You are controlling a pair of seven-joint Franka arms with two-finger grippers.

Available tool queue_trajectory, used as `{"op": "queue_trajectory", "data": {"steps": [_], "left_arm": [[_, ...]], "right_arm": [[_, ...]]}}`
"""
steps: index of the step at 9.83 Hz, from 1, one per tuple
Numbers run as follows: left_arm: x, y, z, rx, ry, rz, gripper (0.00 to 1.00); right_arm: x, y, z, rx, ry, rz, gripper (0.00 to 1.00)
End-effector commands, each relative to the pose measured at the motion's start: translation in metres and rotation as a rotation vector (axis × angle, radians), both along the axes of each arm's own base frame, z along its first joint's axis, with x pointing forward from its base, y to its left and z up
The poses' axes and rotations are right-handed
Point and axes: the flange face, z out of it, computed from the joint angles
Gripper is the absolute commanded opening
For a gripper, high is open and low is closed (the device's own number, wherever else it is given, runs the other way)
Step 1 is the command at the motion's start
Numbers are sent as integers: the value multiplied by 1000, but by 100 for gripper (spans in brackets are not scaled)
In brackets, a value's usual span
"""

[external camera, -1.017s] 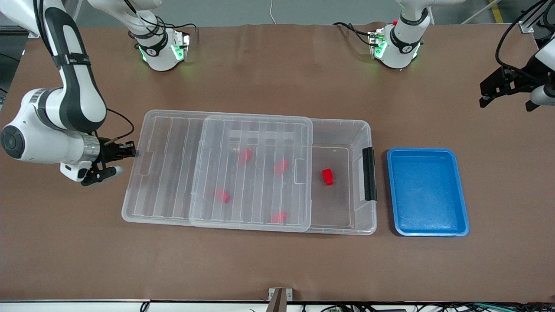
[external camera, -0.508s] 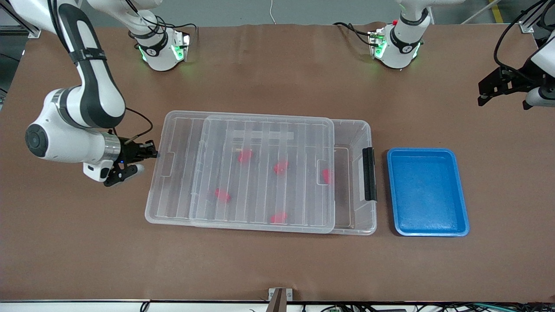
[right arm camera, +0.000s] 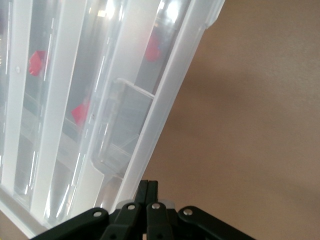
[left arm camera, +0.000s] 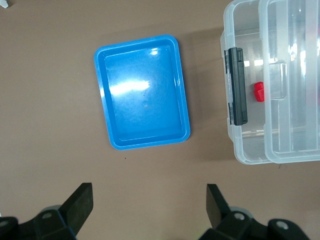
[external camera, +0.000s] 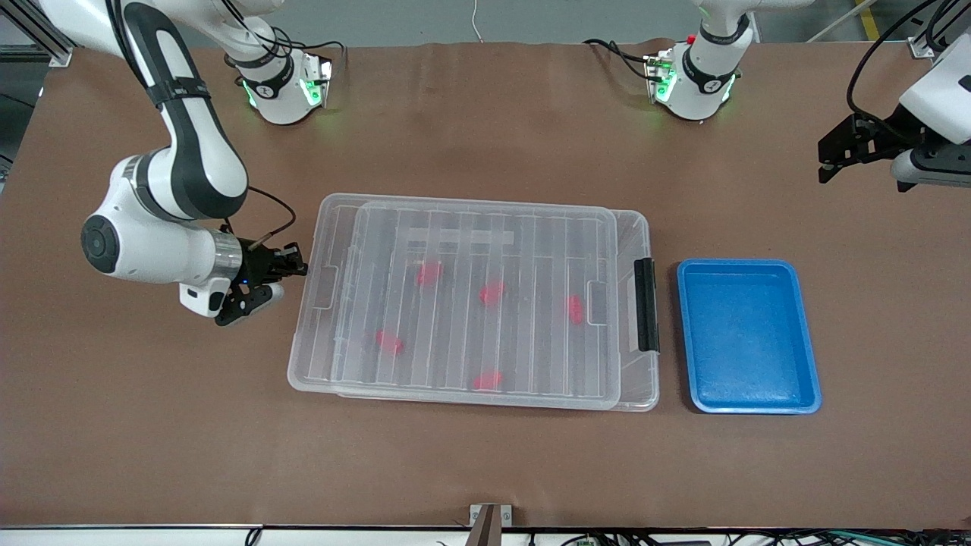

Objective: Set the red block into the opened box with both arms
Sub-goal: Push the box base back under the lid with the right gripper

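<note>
Since a second ago, front view: the lid (external camera: 470,299), long axis in line with the closed right gripper (external camera: 292,267) at its short edge, has slid over the red block (external camera: 575,307). Left wrist view: the spread left gripper (left arm camera: 150,207) waits over bare table near the blue tray (left arm camera: 142,92). Right wrist view: fingertips seemingly touch the lid's rim.

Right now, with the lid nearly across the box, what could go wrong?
1. The right gripper, shut, presses the lid's short edge with its tips only; the lid sits slightly askew on the box, so it may ride over the rim or jam.
2. If the lid catches, the push could shove the box into the blue tray beside its black latch.
3. Five red blocks lie under the lid; no more can go in. The left gripper, open, waits over bare table near the tray.
</note>
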Motion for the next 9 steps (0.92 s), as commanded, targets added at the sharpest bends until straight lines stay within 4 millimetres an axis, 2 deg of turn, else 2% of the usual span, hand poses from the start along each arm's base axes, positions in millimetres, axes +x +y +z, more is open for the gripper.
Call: {"op": "queue_trajectory", "data": {"steps": [1,7,9], "left_arm": [[-2,-2,-15,24,37,-9,100],[5,0,-17,20,39,0,100],[8,3,-20,19,44,6,100]], "right_arm": [[5,14,-1,33,-4,-22,0],[5,25,-1,58,-1,-25,0],[9,18,6,60,-7,-33,0]]}}
